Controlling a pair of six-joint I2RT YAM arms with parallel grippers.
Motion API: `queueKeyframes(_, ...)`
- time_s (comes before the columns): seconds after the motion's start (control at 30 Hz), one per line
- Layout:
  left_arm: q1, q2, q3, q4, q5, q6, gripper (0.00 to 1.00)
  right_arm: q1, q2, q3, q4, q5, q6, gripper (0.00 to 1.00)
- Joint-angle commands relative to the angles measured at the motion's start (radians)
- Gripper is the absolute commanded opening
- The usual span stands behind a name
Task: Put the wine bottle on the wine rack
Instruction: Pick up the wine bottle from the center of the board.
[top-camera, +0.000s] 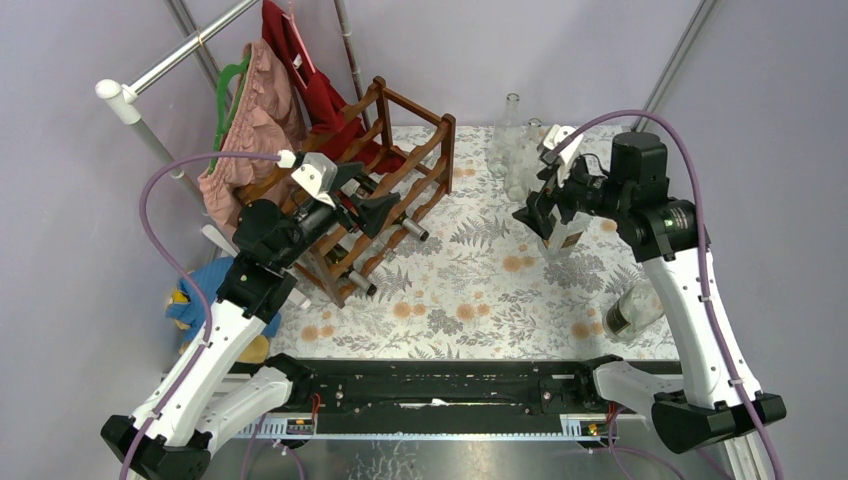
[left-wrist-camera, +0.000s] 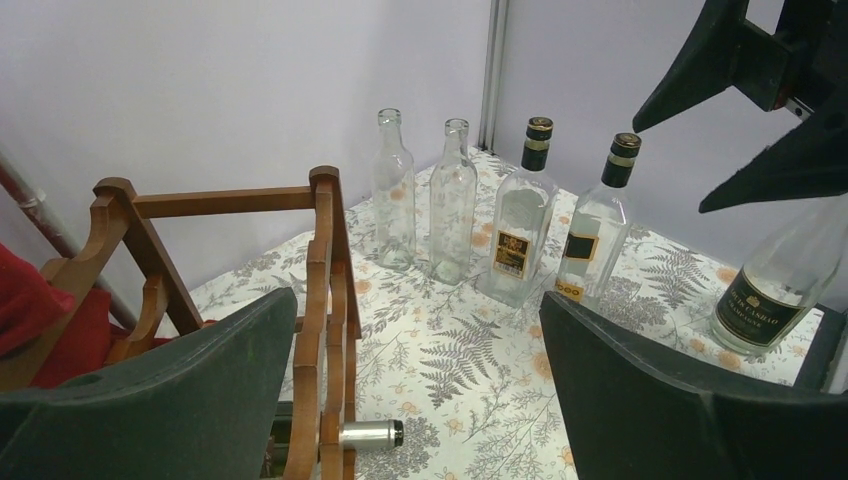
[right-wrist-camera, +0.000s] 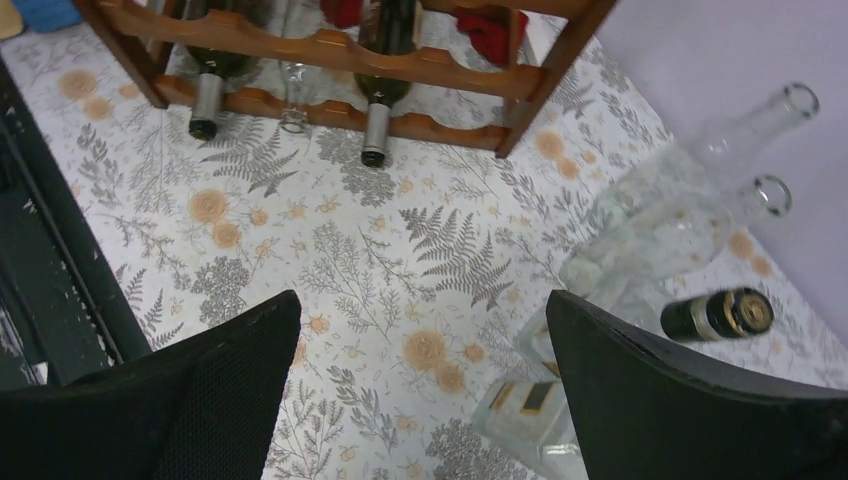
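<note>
We see bright, even, diffuse light; shadows on the fern-printed bench cloth (top-camera: 480, 270) are faint, and the black right hand (right-wrist-camera: 422, 305) looks soft up close.

This is a robotics test cell dressed up as a home. Two robot arms (top-camera: 220, 340) (top-camera: 690, 290) are bolted to a black mounting rail (top-camera: 440, 395) at the near edge of the bench (top-camera: 470, 290), trailing purple cables (top-camera: 150, 200). Bare lilac-grey walls (top-camera: 500, 50) and slanting metal poles (top-camera: 680, 50) close the space in. The props are domestic: a fern-and-flower cloth over the bench, a wooden wine rack (top-camera: 400, 170), a cluster of glass bottles (top-camera: 512, 140), and a white clothes rail (top-camera: 190, 50) hung with pink (top-camera: 255, 110) and red garments (top-camera: 300, 70).
</note>
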Motion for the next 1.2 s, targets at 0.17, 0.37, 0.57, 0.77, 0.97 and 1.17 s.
queueKeyframes(0.17,0.009,0.004,0.013,0.061,0.029,-0.026,0.99,-0.056,-0.057,0.027,0.073,0.328,0.213,1.0)
queueKeyframes(0.37,0.009,0.009,0.011,0.064,0.031,-0.028,0.99,-0.095,-0.031,0.078,0.041,0.451,0.239,1.0)
queueKeyframes(0.57,0.008,0.014,0.008,0.064,0.026,-0.026,0.99,-0.249,0.028,0.104,0.006,0.393,0.221,0.97)
queueKeyframes(0.77,0.008,0.011,0.007,0.064,0.023,-0.023,0.99,-0.298,0.075,0.132,-0.072,0.342,0.194,0.93)
queueKeyframes(0.97,0.007,0.002,0.005,0.067,0.024,-0.023,0.99,-0.308,0.116,0.086,-0.055,0.349,0.196,0.89)
queueKeyframes(1.17,0.005,-0.005,0.004,0.068,0.025,-0.02,0.99,-0.312,0.178,0.077,-0.057,0.286,0.221,0.82)
